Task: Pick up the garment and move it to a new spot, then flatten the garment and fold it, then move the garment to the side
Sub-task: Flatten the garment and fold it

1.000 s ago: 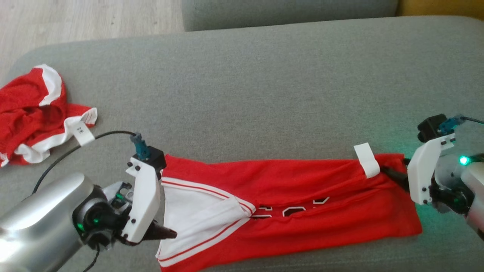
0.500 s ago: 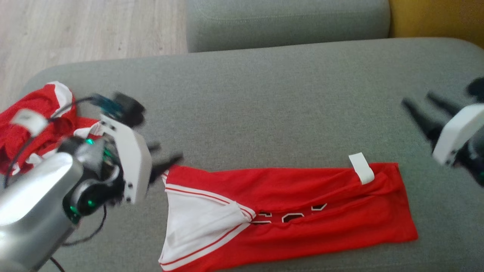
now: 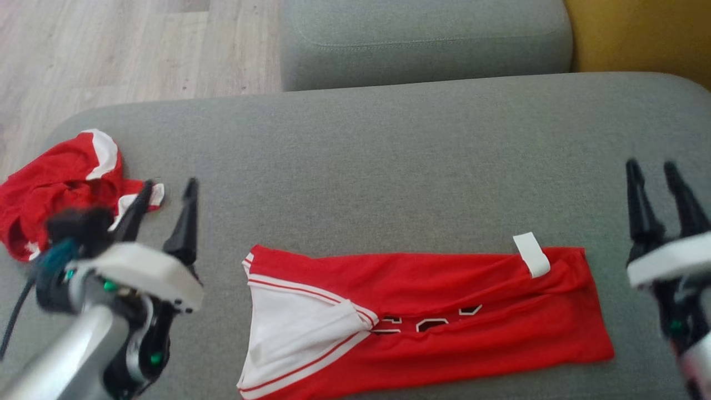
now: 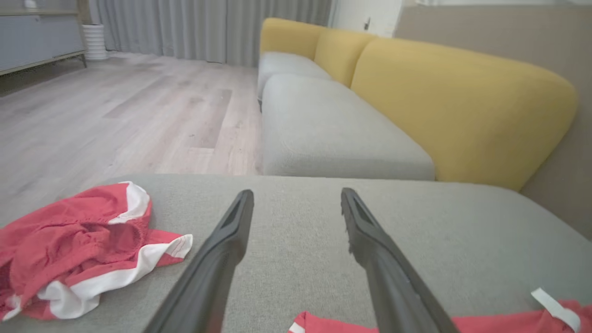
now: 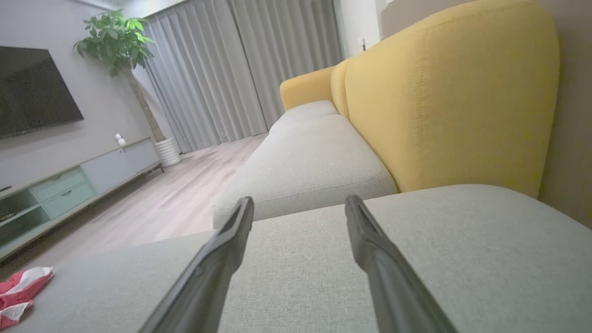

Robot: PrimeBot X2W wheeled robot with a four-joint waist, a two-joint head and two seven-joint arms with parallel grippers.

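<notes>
- The left pincer (image 3: 169, 186) stands wide open and holds nothing. It hangs above the cushion (image 3: 389, 166), left of the garment (image 3: 444, 311) and apart from it.
- In the left wrist view, the left pincer (image 4: 297, 194) has only bare grey cloth between its fingers (image 4: 222, 249). The near edge of the garment (image 4: 485, 321) peeks in at the bottom.
- The right pincer (image 3: 651, 166) is also fully spread and empty. It is off the right end of the garment and touches no cloth.
- The right wrist view agrees: the right pincer (image 5: 299, 199) has nothing between its fingers (image 5: 217, 259) but cushion.
- The garment lies in the near middle of the cushion as a long flat red band. Its white side panel is at the left end and a white tag (image 3: 531, 254) at the upper right.
- Half-hidden lettering along a crease suggests one lengthwise fold is already made. The picture is soft there, so I may misjudge how neat the fold is.
- A second red and white heap (image 3: 50, 189) sits crumpled at the far left edge, well apart from the band.
- My judgement: the move to a new spot and the flattening look done, and folding is at least begun.
- What is left is perhaps a further fold across the length, then the move to the side. That move is not yet started, since neither pincer has a hold.
</notes>
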